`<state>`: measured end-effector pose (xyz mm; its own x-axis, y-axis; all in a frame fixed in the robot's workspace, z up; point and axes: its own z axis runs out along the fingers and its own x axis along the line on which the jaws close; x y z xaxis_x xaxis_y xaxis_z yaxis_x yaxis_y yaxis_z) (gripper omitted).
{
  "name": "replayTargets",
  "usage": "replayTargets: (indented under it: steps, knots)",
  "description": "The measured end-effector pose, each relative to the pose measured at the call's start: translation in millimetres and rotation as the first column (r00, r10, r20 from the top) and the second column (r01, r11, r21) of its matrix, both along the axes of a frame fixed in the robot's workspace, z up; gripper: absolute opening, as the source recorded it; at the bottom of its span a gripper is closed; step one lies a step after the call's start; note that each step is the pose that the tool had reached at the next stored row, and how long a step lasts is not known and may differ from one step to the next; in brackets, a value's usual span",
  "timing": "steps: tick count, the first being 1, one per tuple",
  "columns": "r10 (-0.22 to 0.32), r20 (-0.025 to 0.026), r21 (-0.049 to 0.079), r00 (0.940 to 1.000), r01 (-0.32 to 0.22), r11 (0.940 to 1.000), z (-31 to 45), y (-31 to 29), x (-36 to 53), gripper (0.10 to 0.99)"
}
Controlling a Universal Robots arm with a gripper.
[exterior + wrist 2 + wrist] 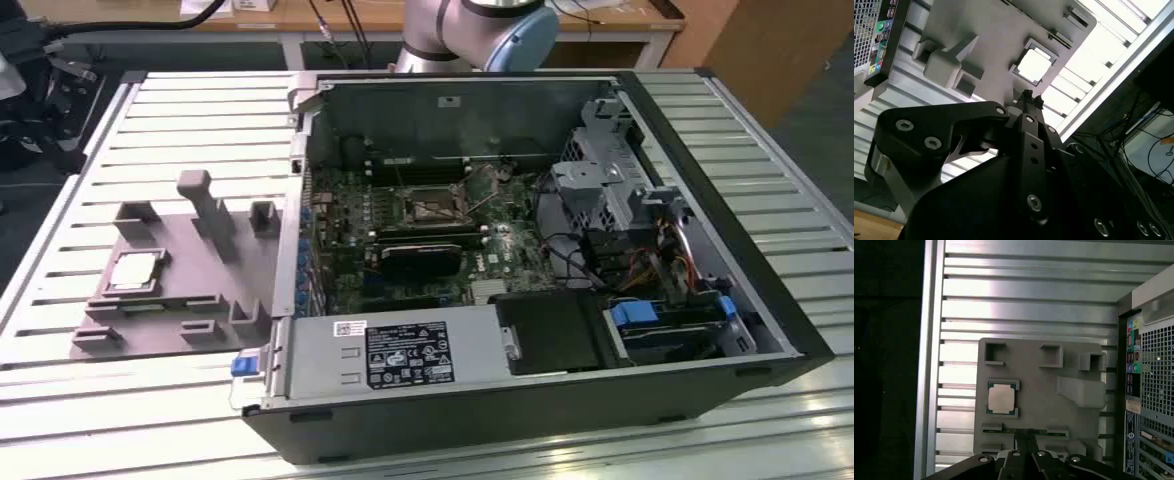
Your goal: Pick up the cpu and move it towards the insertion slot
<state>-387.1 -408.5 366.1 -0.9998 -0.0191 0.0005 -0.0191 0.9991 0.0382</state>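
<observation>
The cpu [138,270] lies flat in a recess of the grey fixture plate [167,310], on the exterior view's left of the open computer case. Both wrist views look down on the cpu [1033,65] [1002,399] with its silvery top up. My gripper [1027,94] [1026,434] hangs well above the plate, off to one side of the cpu and not touching it. Its black fingertips sit together with nothing between them. The insertion slot [430,208] shows as a square metal frame with a dark centre on the motherboard inside the case.
The plate carries raised posts [200,195] and blocks beside the cpu. The case wall [287,240] stands between the plate and the motherboard. A black finned card [420,258] and the power supply [387,350] lie near the socket. The slatted aluminium table [80,400] ends at a rail [931,365].
</observation>
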Motion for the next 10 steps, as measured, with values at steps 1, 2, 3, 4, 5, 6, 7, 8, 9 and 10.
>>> replayTargets:
  steps: [1,2,3,4,5,6,7,8,9,10]
  knots:
    - [0.0,0.0,0.0,1.0,0.0,1.0,0.0,0.0,0.0,0.102]
    - [0.0,0.0,0.0,1.0,0.0,1.0,0.0,0.0,0.0,0.102]
    - [0.0,0.0,0.0,1.0,0.0,1.0,0.0,0.0,0.0,0.102]
    - [0.0,0.0,0.0,1.0,0.0,1.0,0.0,0.0,0.0,0.102]
    - [0.0,0.0,0.0,1.0,0.0,1.0,0.0,0.0,0.0,0.102]
    - [0.0,0.0,0.0,1.0,0.0,1.0,0.0,0.0,0.0,0.102]
    - [0.0,0.0,0.0,1.0,0.0,1.0,0.0,0.0,0.0,0.102]
    - [0.0,0.0,0.0,1.0,0.0,1.0,0.0,0.0,0.0,0.102]
    - [0.0,0.0,0.0,1.0,0.0,1.0,0.0,0.0,0.0,0.102]
    - [0.0,0.0,0.0,1.0,0.0,1.0,0.0,0.0,0.0,0.102]
